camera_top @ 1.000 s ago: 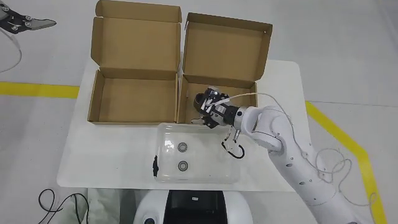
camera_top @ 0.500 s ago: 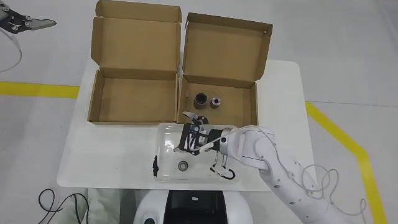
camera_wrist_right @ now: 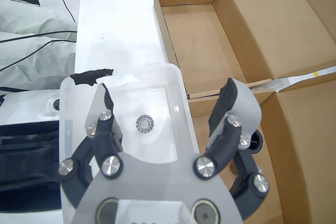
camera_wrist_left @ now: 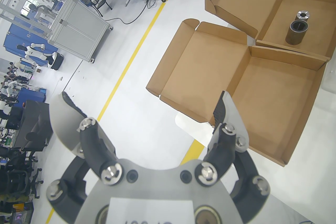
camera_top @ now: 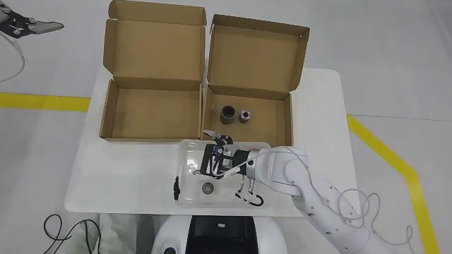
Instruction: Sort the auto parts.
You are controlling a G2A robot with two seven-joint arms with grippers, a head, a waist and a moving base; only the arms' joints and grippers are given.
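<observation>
Partly done — a dark sleeve and a small steel bushing already stand in the right cardboard box. A roller bearing lies unsorted in the clear bin at the tabletop's near edge. The right claw hangs wide open over that bin — the left claw, also wide, sits off to the far left.

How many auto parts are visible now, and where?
3. A dark sleeve and a small silver bushing stand in the right cardboard box; one bearing lies in the clear bin. The right gripper covers part of that bin, so another may be hidden.
</observation>
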